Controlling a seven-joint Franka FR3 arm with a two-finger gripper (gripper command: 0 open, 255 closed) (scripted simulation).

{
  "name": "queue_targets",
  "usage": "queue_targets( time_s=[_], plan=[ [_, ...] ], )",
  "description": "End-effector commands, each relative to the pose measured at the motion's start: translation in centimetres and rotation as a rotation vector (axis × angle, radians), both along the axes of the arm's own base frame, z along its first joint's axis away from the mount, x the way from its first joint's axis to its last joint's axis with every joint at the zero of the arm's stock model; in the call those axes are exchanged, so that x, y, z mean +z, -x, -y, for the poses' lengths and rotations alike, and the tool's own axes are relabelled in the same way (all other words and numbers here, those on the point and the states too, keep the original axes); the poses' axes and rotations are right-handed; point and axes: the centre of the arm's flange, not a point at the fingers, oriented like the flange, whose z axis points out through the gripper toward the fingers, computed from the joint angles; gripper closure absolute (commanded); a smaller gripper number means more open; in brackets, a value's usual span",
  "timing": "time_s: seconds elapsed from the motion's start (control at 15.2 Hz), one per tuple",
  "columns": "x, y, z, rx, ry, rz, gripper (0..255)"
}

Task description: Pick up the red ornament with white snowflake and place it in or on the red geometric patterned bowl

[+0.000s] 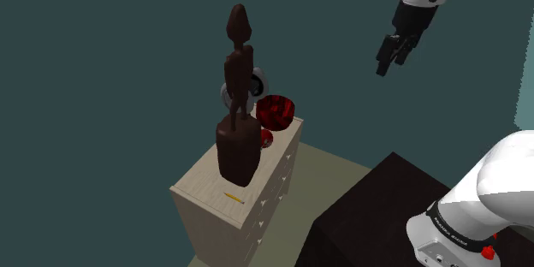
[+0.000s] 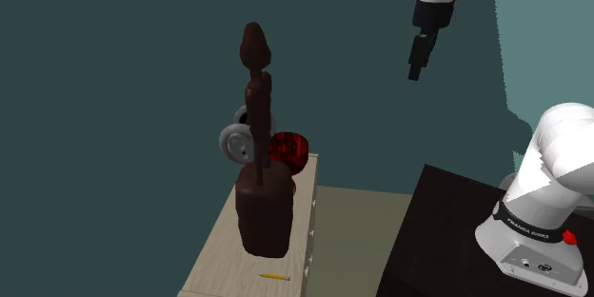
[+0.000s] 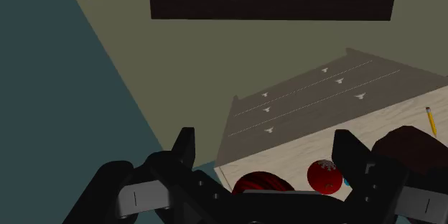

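In the shoulder view, the gripper (image 1: pixel 389 54) hung high over the floor with nothing in it. The red ornament (image 1: pixel 267 139) sat on the dresser (image 1: pixel 210 186), well below the gripper and toward the view's left. It was tucked against the base of the dark statue (image 1: pixel 237 115), just in front of the red bowl (image 1: pixel 276 110).

In the second exterior view, the gripper (image 2: pixel 416 61) was again well above the bowl (image 2: pixel 288 149) and off to the view's right. The statue (image 2: pixel 259 186) hid the spot where the ornament should lie.

In the wrist view, the fingers (image 3: pixel 184 151) stood wide apart and empty. The ornament (image 3: pixel 324 176) lay off the midline, close beside one finger, and the bowl (image 3: pixel 261 184) was nearer the centre. The descent would probably need a sideways shift (toward the statue (image 3: pixel 409 151), which crowded the ornament's far side).
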Motion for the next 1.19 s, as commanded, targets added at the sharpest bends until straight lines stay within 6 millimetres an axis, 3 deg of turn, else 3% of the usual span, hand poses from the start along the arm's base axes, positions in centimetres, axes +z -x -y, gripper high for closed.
queue_targets(
  time_s=[0.0,1.12],
  plan=[
    [0.0,0.0,0.0,0.000,0.000,0.000,0],
    [-17.7,-13.3,-2.7,-0.574,-0.294,-0.113,0]
  ],
)
